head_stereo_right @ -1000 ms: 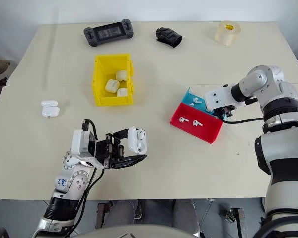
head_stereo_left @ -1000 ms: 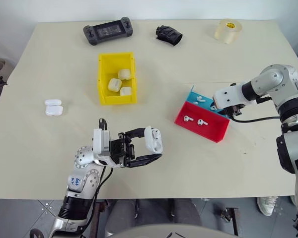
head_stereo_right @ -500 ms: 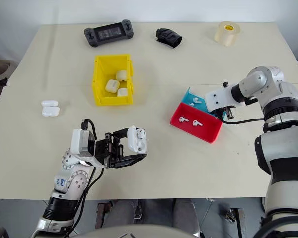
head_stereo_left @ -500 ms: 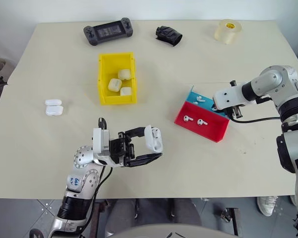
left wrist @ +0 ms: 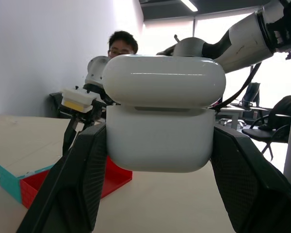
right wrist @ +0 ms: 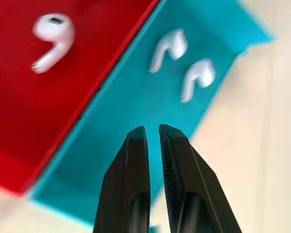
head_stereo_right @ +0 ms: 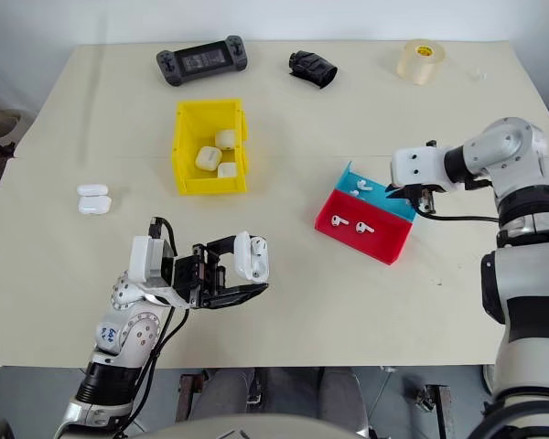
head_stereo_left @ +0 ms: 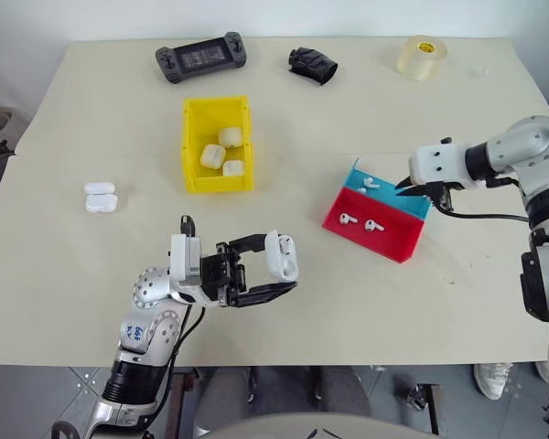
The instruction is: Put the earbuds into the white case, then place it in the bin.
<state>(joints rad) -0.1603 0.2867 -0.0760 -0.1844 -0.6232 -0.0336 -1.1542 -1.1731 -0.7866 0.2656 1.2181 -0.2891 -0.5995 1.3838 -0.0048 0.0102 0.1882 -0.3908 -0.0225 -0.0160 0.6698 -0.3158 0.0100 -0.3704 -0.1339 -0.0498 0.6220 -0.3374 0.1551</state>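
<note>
Centrally, a cream table (head_stereo_left: 366, 302) is shown, bearing all items. Toward the far side stand a black handheld game console (head_stereo_left: 199, 57), a black crumpled object (head_stereo_left: 311, 65) and a roll of tape (head_stereo_left: 419, 57). A yellow bin (head_stereo_left: 194, 178) is seen left of centre, holding three white cases. A red tray (head_stereo_left: 384, 245) with two earbuds and, touching it behind, a blue tray (right wrist: 136, 102) with two earbuds (right wrist: 184, 60) lie toward the right. Two spare cases (head_stereo_left: 99, 197) rest close together at the left.

The white case (head_stereo_left: 282, 257) is held off the table by the left gripper (head_stereo_left: 267, 270), clamped between its fingers; in the left wrist view the lid is seen folded wide open from the body. The right gripper (right wrist: 153, 132) is poised over the blue tray, its jaws drawn to a narrow slit with nothing visibly between them.

The step in hand is judged to be the fetching of an earbud. For the next move, the right jaws would need to be reopened and brought down astride one earbud stem; the case lid is already open enough for insertion.
</note>
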